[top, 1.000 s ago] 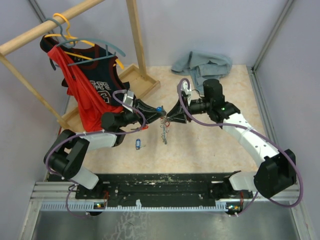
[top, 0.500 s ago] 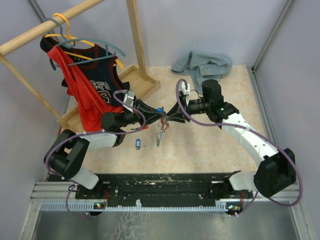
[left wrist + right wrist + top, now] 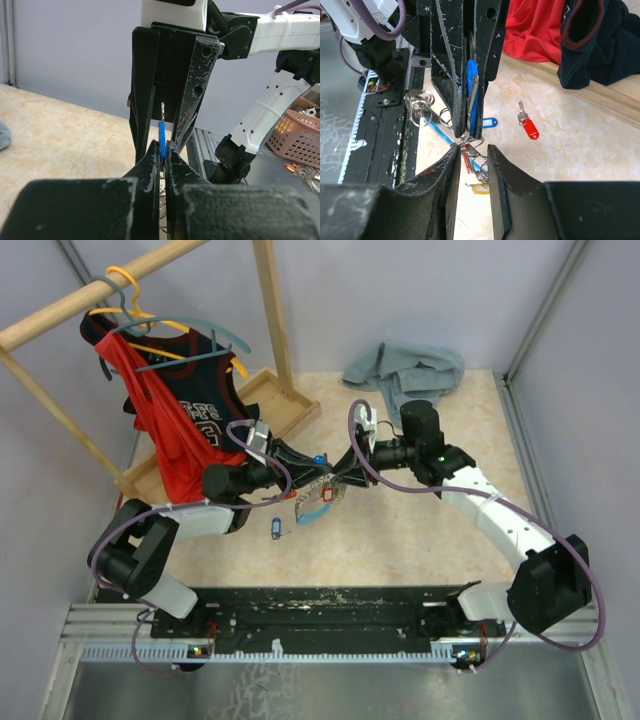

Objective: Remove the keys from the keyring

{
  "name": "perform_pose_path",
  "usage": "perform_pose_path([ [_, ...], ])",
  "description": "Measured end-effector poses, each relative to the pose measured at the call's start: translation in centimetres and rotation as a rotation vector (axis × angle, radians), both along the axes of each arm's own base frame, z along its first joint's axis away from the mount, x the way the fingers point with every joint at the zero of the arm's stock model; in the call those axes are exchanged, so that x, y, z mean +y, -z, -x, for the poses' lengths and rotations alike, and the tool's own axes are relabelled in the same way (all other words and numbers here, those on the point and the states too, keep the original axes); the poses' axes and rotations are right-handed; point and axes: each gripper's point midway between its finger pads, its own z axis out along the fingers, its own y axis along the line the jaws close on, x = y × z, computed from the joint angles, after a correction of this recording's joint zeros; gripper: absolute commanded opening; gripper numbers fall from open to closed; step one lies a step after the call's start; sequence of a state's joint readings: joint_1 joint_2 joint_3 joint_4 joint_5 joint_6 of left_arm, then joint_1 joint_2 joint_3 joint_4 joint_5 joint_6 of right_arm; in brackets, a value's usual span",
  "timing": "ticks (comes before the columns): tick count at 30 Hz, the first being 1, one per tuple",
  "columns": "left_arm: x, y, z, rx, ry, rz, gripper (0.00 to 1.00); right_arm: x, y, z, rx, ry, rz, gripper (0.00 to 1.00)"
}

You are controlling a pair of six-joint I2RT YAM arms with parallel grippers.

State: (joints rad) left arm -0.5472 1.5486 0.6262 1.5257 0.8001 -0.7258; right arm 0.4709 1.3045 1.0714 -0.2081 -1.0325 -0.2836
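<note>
My two grippers meet tip to tip above the middle of the table. The left gripper (image 3: 315, 478) (image 3: 163, 147) is shut on a blue tag (image 3: 162, 135) (image 3: 472, 95) with a silvery key beside it. Just below its tips hangs the keyring (image 3: 470, 145) (image 3: 315, 502), a bunch of silvery loops with a red tag, a yellow tag (image 3: 479, 187) and a light blue strip. The right gripper (image 3: 472, 148) (image 3: 337, 483) has its fingers a little apart, and the top loop spans the gap between them. A red-tagged key (image 3: 527, 126) and a blue tag (image 3: 487, 122) (image 3: 275, 528) lie loose on the table.
A wooden clothes rack (image 3: 270, 320) with a red and black jersey (image 3: 170, 410) on hangers stands at the back left. A grey-blue cloth (image 3: 405, 368) lies at the back wall. A pink basket (image 3: 300, 137) sits beyond the table's edge.
The bunch hung straight down a second ago. It has swung up and to the left, and its red tag now shows. Both grippers stay together, the right one shifted slightly.
</note>
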Motion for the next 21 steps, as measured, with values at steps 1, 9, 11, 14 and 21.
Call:
perform_pose_path([
  [1,0.0,0.01,0.0,0.0,0.0,0.0,0.0,0.01,0.02,-0.02,0.0,0.001,0.001,0.29],
  [9,0.0,0.0,-0.02,0.0,-0.001,0.0,0.0,0.38,0.28,0.22,0.005,-0.008,0.006,0.31],
  [11,0.0,-0.02,-0.03,0.0,-0.002,0.001,0.0,0.46,0.32,0.3,0.007,-0.011,0.007,0.32],
  [14,0.01,-0.02,-0.04,0.0,-0.002,0.001,0.0,0.49,0.33,0.32,0.006,-0.011,0.008,0.32],
  [21,0.02,-0.06,-0.1,0.0,-0.006,0.003,0.0,0.43,0.47,-0.03,0.002,0.008,0.016,0.31],
])
